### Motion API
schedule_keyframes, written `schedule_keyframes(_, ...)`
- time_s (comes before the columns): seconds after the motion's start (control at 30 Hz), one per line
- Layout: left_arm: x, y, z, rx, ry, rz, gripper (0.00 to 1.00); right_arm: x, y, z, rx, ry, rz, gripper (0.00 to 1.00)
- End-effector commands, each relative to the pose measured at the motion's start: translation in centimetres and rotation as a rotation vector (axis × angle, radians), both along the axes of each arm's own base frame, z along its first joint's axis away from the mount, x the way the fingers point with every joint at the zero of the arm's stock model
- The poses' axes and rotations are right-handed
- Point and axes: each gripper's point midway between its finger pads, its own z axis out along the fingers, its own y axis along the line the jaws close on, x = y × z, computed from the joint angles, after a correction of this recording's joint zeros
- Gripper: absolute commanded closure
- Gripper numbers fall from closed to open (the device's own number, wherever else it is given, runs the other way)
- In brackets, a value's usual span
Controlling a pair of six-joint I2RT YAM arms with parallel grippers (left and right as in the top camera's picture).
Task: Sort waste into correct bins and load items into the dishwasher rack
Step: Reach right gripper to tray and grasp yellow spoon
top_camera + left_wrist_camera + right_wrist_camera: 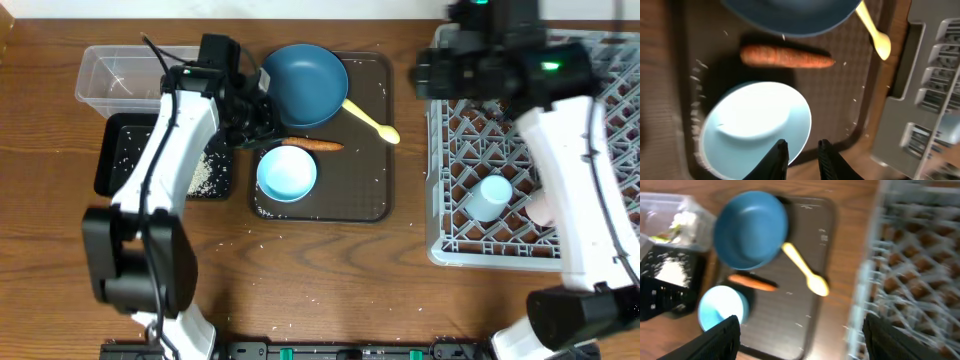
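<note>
On the brown serving tray (365,190) lie the dark blue plate (303,85), an orange carrot stick (310,144), the yellow spoon (372,122) and the light blue bowl (287,172). My left gripper (250,115) hangs over the tray's left side. In the left wrist view the gripper (802,155) has its fingers slightly apart over the bowl's (755,125) rim, with nothing between them. My right gripper (802,340) stands wide open and empty, between the tray and the dishwasher rack (530,240). A light blue cup (490,195) stands in the rack. A pink cup (540,208) shows partly beside my right arm.
The clear tub (125,75) at the back left looks nearly empty. In front of it, the black tray (115,160) holds white rice (205,175). Loose grains dot the serving tray and the wooden table.
</note>
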Motion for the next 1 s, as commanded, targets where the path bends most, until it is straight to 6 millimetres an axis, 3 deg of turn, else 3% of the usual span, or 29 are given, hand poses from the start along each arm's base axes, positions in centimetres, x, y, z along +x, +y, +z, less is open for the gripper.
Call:
schedule_keyframes(0.0,1.0,2.2,4.2,0.191,-0.182,0.024,0.76,1.2,2.4,-2.0,0.003,0.022,-0.001,0.25)
schedule_keyframes(0.2,0.6,3.6,6.5,0.303,-0.261,0.058,0.63,3.2,5.4,-7.1,-0.105,0.036,0.133,0.28)
schedule_keyframes(0.6,0.5,3.8,6.2,0.308,-0.251,0.059,0.58,4.5,5.8,-19.3,-0.321,0.158,0.453,0.43)
schedule_keyframes(0.97,0.5,3.8,6.2,0.307,-0.251,0.059,0.58,4.3,5.7,-25.9,-0.35,0.262,0.495,0.49)
